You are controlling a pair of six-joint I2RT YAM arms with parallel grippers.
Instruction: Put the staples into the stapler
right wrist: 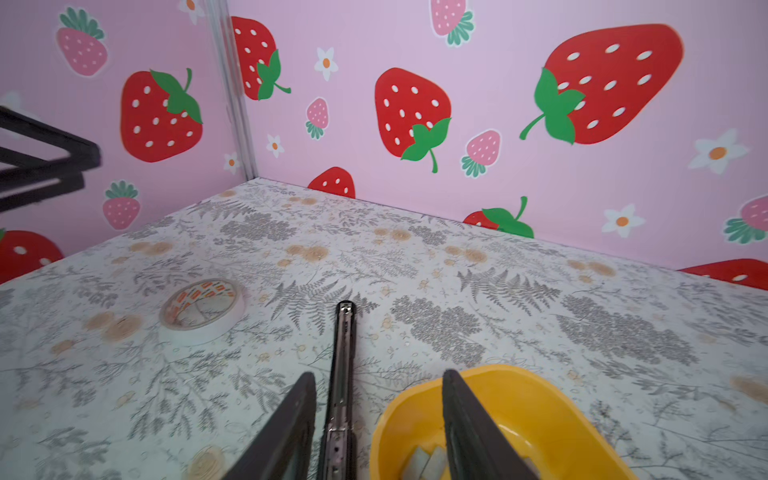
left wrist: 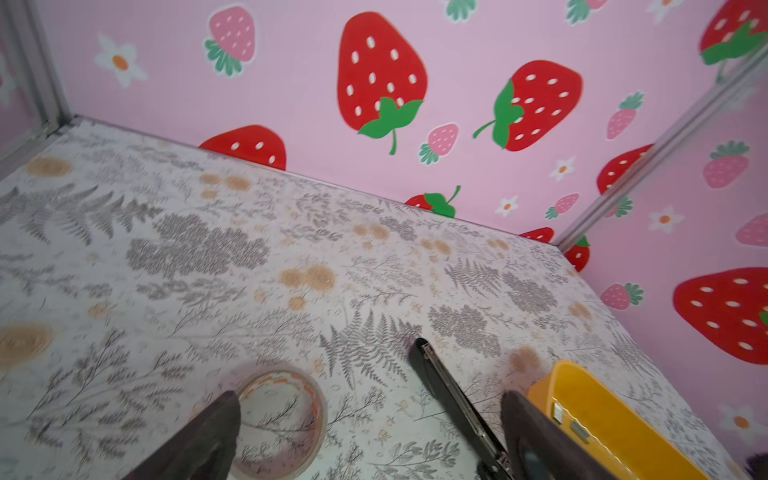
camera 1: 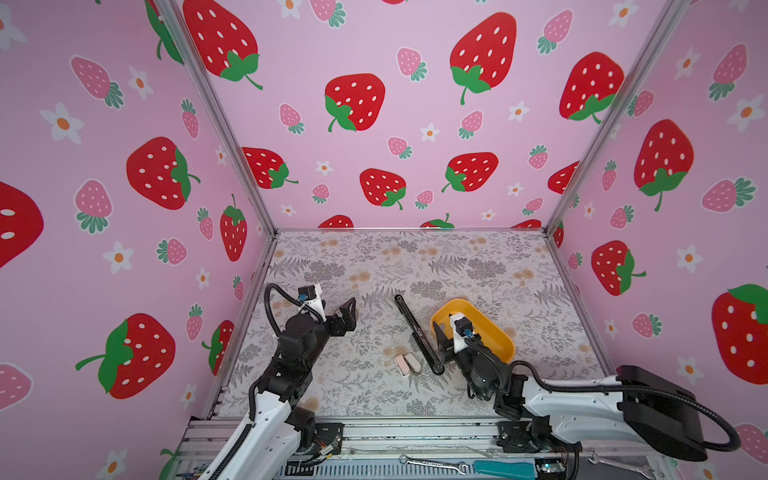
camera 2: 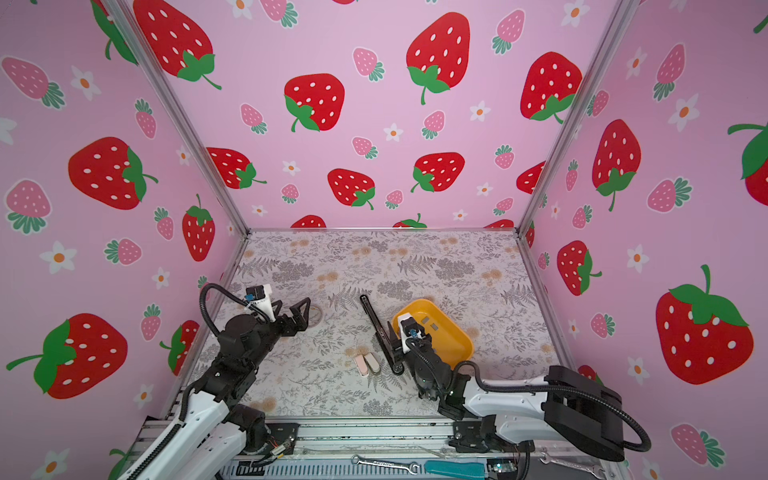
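The black stapler [camera 1: 415, 332] [camera 2: 377, 330] lies swung open flat on the floral table, its metal rail [right wrist: 345, 345] facing up. Right of it stands a yellow tray [camera 1: 492, 336] [right wrist: 386, 424] holding the staples [camera 2: 424, 320] [right wrist: 428, 461] [left wrist: 579, 430], small grey strips. My right gripper [right wrist: 379, 376] [camera 1: 441, 338] hovers open over the stapler's near half and the tray's left rim. One finger is left of the rail and one above the tray, with nothing held. My left gripper [camera 1: 351, 316] [left wrist: 370, 399] stands wide open and empty, far left of the stapler.
A tape roll [right wrist: 203, 309] [left wrist: 278, 419] lies flat under the left gripper. Two small oblong pieces, pink and beige [camera 1: 406, 364], lie near the stapler's front end. A wrench [camera 1: 432, 463] and a teal-handled tool [camera 1: 503, 469] rest on the front rail. Strawberry walls enclose three sides.
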